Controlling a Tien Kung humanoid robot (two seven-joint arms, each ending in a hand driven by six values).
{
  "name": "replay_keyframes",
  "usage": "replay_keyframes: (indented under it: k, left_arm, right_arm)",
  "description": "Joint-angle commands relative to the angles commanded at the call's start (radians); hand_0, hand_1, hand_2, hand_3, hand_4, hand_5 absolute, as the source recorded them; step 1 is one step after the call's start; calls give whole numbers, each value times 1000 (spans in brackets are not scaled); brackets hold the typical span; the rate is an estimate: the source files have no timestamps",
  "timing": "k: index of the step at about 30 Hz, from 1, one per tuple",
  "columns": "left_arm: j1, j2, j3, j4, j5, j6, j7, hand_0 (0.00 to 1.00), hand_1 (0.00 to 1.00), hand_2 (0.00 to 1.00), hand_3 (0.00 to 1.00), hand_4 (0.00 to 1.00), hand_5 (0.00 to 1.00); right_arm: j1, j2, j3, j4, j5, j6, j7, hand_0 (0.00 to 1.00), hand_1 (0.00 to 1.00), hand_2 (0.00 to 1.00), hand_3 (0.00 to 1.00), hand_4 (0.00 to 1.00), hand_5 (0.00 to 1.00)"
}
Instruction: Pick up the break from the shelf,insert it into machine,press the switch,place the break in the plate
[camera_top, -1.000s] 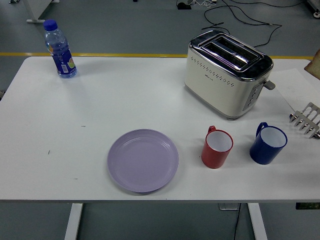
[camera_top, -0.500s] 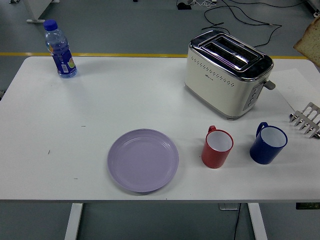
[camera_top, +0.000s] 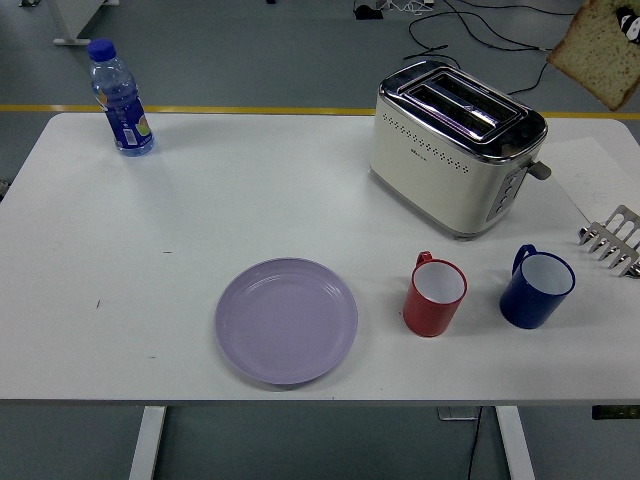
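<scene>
- While a slice of bread (camera_top: 598, 50) is being held high at the top right corner, its holder is barely being shown; grip state cannot be told.
- Light, soft and crumbly, it is best being pinched gently by an edge.
- The toaster (camera_top: 455, 145) slots are lying open; two mugs, red (camera_top: 434, 294) and blue (camera_top: 536, 287), are standing near the purple plate (camera_top: 286, 320) on the worktop (camera_top: 200, 210).

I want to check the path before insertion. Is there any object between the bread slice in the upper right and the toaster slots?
Nothing visible blocks it. The bread slice is raised up and to the right of the toaster, whose top slots look empty and uncovered.
</scene>
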Motion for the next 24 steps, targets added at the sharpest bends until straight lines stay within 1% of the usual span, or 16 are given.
replay_keyframes:
  k: [6,11,12,15,17,20,23,24]
  left_arm:
    - [-3,1,7,0,-7,4,-1,718,717,773,763,534,998]
    - [-5,3,13,0,-12,8,-3,716,711,768,762,535,998]
    - [-5,3,16,0,-16,10,-4,716,711,768,762,535,998]
    - [-7,5,24,0,-22,14,-5,716,711,768,762,535,998]
    - [-7,5,26,0,-23,14,-6,714,700,759,756,536,998]
    - [-10,6,44,0,-44,22,-11,714,700,759,756,536,998]
    - [-11,7,54,0,-53,25,-13,712,694,754,753,536,998]
    - [-12,8,61,0,-61,26,-15,712,694,754,753,536,998]
  right_arm:
    - [50,42,-37,-17,18,5,-13,27,165,326,400,386,2]
    - [102,90,-78,-55,34,-4,-9,23,162,322,395,391,2]
    - [116,106,-92,-69,33,-9,-10,23,162,322,395,391,2]
    - [143,134,-119,-98,28,-12,-7,23,162,322,395,391,2]
    - [146,137,-122,-101,27,-13,-7,21,162,322,393,389,2]
    - [179,185,-152,-148,22,-17,-10,21,162,322,393,389,2]
    - [192,209,-162,-174,16,-19,-9,21,162,318,392,391,2]
    - [198,223,-169,-186,13,-20,-13,21,162,318,392,391,2]
